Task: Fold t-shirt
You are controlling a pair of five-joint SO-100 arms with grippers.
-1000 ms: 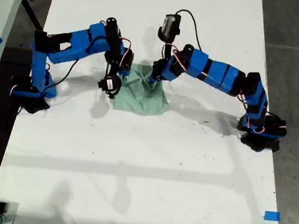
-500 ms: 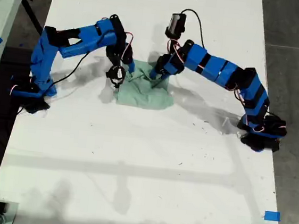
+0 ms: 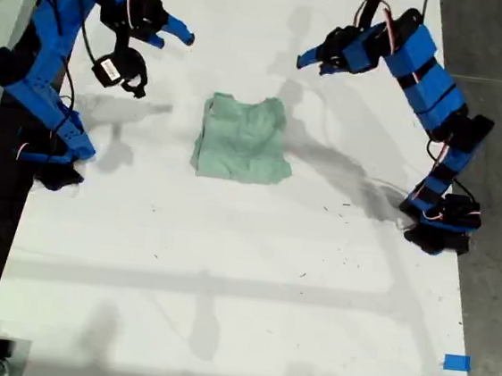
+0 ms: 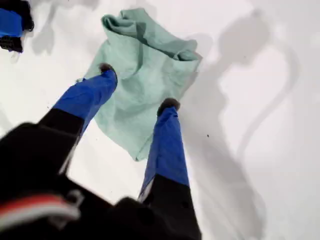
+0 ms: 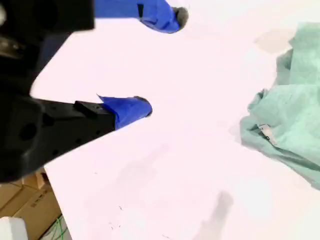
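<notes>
- In the upper middle of the bench (image 3: pixel 223 284), as the exterior view shows it, the t-shirt (image 3: pixel 243 140) lies as a compact, roughly square bundle. It is rumpled, with one edge bunched and uneven.
- The fold looks close to done. What remains, I judge, is tidying: if you go back in, pinch only the top layer at the loose bunched edge. Draw it flat and low rather than lifting, so the layers beneath do not unroll.
- My first gripper (image 4: pixel 138 86) hangs above the cloth, its jaws spread wide, grasping nothing, with both tips clear of the fabric.
- My second gripper (image 5: pixel 161 60) is off to the side over bare bench, its jaws also released and empty. The shirt's edge and a small neck label (image 5: pixel 265 131) show well apart from it.
- In the exterior view one arm (image 3: pixel 56 33) is raised at the left and the other arm (image 3: pixel 425 72) at the right. I cannot tell from the wrist views which is which.
- Nothing lies on the bench between the jaws and the shirt. A blue tape mark (image 3: pixel 455 362) sits near the exterior view's lower right, and cardboard boxes (image 5: pixel 20 200) sit beyond the bench edge.
- The main hazard is the two arms meeting over so small a bundle, so bring one in at a time.
</notes>
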